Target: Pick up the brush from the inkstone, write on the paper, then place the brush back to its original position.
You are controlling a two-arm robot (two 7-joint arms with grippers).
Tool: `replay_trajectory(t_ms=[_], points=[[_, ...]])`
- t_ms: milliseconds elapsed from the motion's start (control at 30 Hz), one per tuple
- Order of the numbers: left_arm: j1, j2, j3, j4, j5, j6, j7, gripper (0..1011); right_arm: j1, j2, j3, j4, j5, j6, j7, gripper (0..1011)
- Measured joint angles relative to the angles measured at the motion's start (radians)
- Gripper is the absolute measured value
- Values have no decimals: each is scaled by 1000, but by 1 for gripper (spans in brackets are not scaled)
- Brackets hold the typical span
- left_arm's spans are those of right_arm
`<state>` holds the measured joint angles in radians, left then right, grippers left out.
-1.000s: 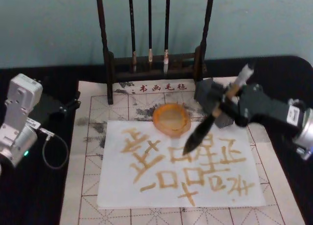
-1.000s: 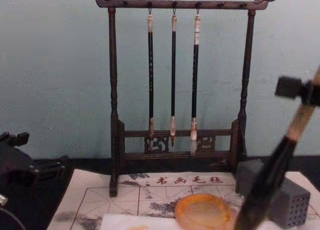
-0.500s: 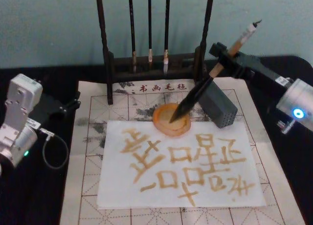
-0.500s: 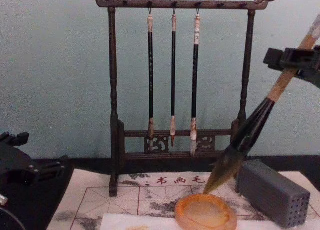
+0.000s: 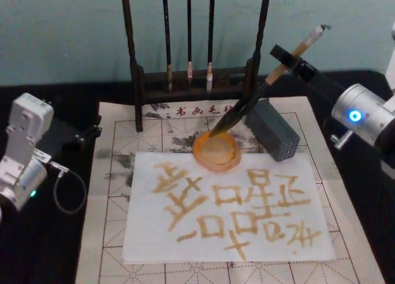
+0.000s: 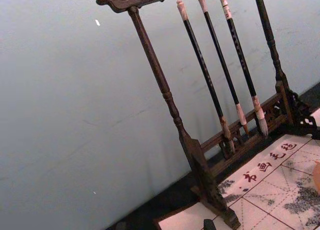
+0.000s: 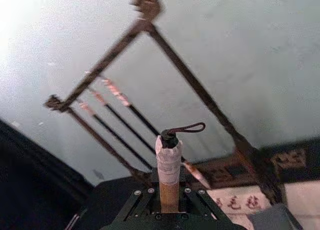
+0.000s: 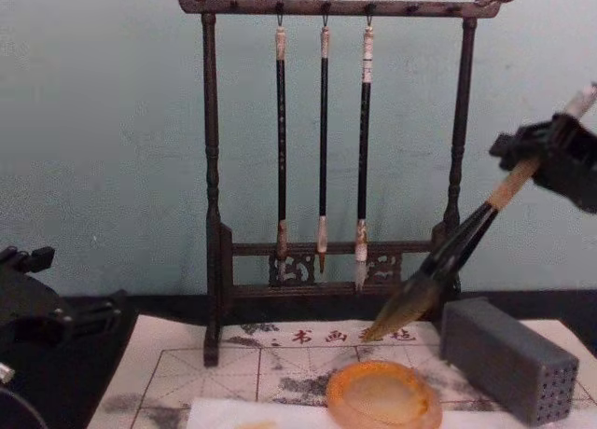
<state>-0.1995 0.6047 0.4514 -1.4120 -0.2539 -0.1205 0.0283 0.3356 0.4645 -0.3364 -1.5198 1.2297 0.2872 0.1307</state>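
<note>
Now my right fingers (image 5: 295, 63) are clamped on the brush (image 5: 253, 100) at its tan handle, tilting it so the bristles lead toward the inkstone's (image 5: 199, 150) far rim for set-down. My left arm (image 5: 24, 145) sits parked at left.

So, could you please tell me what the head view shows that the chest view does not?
From above, the head view lays out the whole paper covered with amber characters. From the side, the chest view adds the rack's top bar, and a clear gap between the bristle tip and the inkstone. Both share the right gripper clamping the brush at a tilt near the inkstone, the grey block, the three hanging brushes and the left gripper parked at the left.
</note>
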Motion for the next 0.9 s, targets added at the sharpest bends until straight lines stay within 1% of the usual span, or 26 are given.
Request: replay_trajectory(t_ms=[33,67,133,233,267,367,633,900], points=[[0,0,0,0,0,0,0,1001,8,-9,-1,15,16,11,-21,181],[0,0,0,0,0,0,0,1001,8,-9,-1,15,16,11,-21,181],[0,0,0,0,0,0,0,1001,24,-25,-1,43,47,29,-64,181],[0,0,0,0,0,0,0,1001,35,-37,-1,62,69,41,-97,181],[0,0,0,0,0,0,0,1001,41,-44,-1,75,84,48,-119,181],[0,0,0,0,0,0,0,1001,53,-56,-2,99,110,62,-155,181],[0,0,0,0,0,0,0,1001,73,-76,-11,149,156,67,-213,181],[0,0,0,0,0,0,0,1001,92,-87,-31,194,178,57,-241,181]])
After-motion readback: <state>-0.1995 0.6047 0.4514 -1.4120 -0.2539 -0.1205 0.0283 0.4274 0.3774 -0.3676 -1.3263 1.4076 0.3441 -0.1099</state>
